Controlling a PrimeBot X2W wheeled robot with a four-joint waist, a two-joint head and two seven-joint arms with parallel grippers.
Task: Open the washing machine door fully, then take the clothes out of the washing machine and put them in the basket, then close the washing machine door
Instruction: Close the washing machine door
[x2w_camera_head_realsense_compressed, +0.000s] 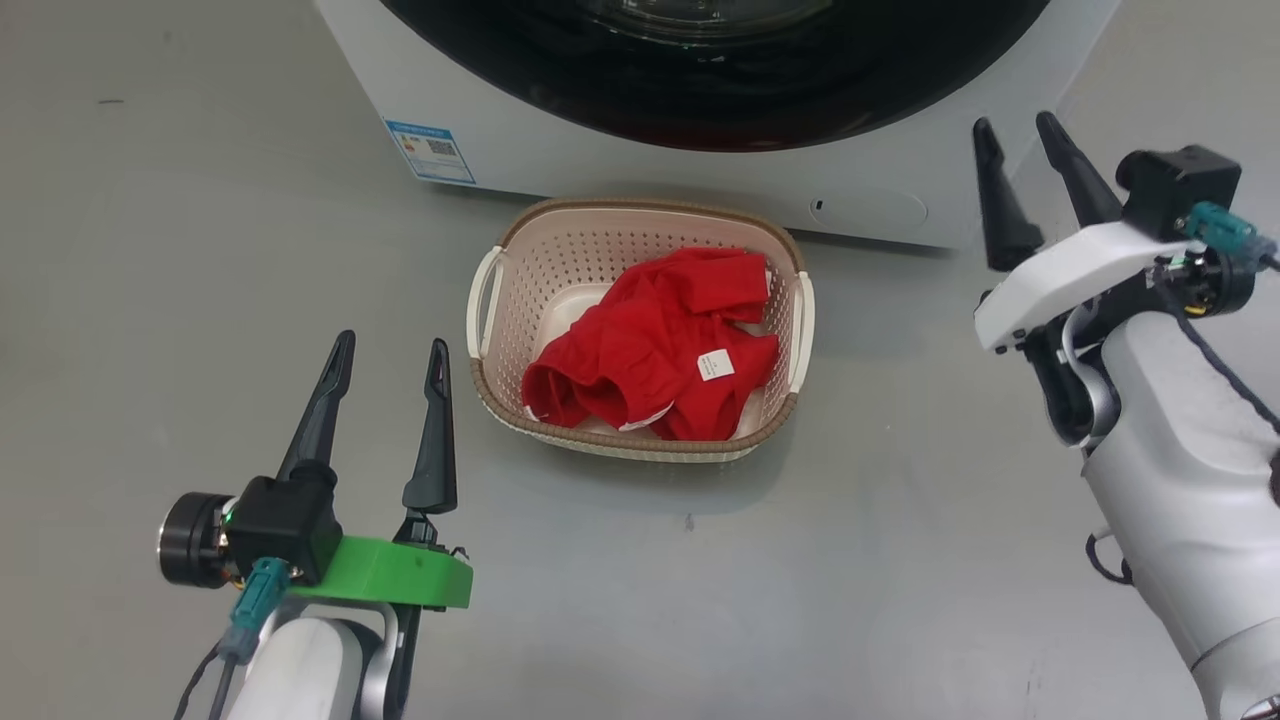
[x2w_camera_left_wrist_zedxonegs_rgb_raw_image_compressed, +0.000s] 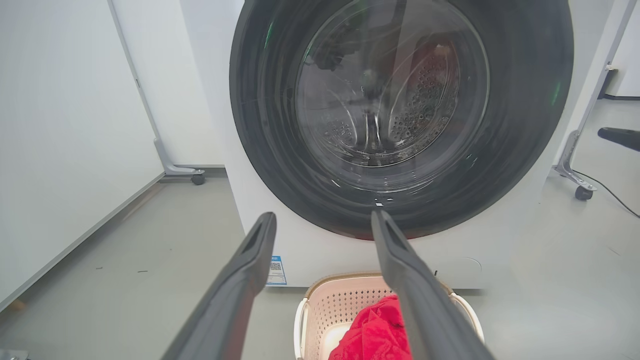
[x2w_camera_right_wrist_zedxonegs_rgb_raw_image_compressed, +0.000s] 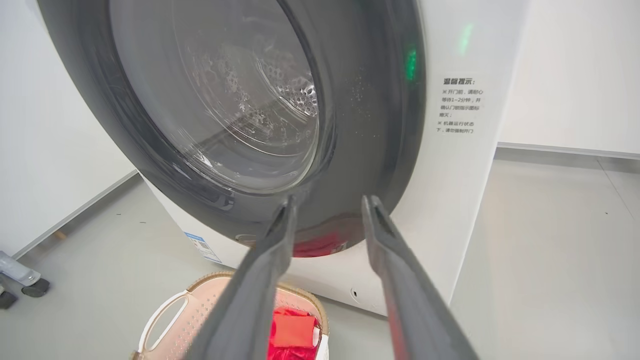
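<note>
The white washing machine (x2w_camera_head_realsense_compressed: 620, 150) stands at the top of the head view, and its black-rimmed washing machine door (x2w_camera_left_wrist_zedxonegs_rgb_raw_image_compressed: 400, 115) lies shut against the front, the steel drum showing through the window. The red clothes (x2w_camera_head_realsense_compressed: 655, 345) with a white tag lie in the cream basket (x2w_camera_head_realsense_compressed: 500, 300) on the floor before the machine. My left gripper (x2w_camera_head_realsense_compressed: 393, 352) hovers open left of the basket, holding nothing. My right gripper (x2w_camera_head_realsense_compressed: 1017, 130) is open and empty, raised at the right beside the machine's lower right corner, fingers pointing toward the door (x2w_camera_right_wrist_zedxonegs_rgb_raw_image_compressed: 350, 150).
Grey floor lies left, right and in front of the basket. White panels on castor feet (x2w_camera_left_wrist_zedxonegs_rgb_raw_image_compressed: 197, 177) stand left of the machine, and another wheeled frame (x2w_camera_left_wrist_zedxonegs_rgb_raw_image_compressed: 580, 190) with a cable is at its right. A blue sticker (x2w_camera_head_realsense_compressed: 430, 150) marks the machine's lower front.
</note>
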